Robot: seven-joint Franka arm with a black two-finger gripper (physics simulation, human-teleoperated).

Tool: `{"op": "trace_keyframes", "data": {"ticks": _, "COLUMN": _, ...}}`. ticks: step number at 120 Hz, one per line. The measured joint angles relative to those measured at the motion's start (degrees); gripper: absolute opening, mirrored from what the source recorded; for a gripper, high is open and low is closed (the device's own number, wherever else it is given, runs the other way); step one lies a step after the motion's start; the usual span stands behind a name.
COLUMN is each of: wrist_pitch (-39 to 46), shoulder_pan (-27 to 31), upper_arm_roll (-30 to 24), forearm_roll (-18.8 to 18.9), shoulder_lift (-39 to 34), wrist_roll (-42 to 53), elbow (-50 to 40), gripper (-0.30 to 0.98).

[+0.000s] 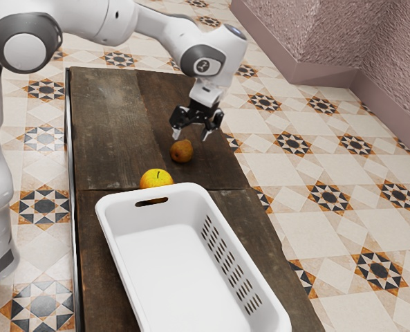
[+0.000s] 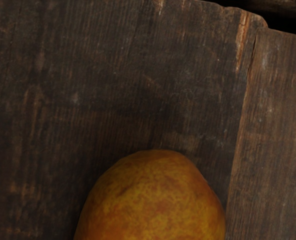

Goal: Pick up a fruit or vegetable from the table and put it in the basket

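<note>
The claw (image 1: 191,135) hangs wide open just above the brownish fruit (image 1: 181,152).

Text or numbers — none legible

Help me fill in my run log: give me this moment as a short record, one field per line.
surface: dark wooden table
fruit 1: brown fruit, pear-like, on the table
fruit 2: yellow apple, on the table at the basket's near-arm end
container: white basket, upright, slots along one long side
gripper: open, above the brown fruit
likely target: the brown fruit, judging by the gripper's place
status: both fruits outside the basket
</note>
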Motion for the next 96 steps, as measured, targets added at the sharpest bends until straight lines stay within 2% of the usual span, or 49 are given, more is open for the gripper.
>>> {"op": "trace_keyframes", "data": {"ticks": 96, "wrist_pitch": 3.55, "shoulder_pan": 0.07, "upper_arm_roll": 0.23, "forearm_roll": -0.61, "shoulder_lift": 0.95, "wrist_roll": 2.91, "elbow": -4.85, "gripper": 0.69}}
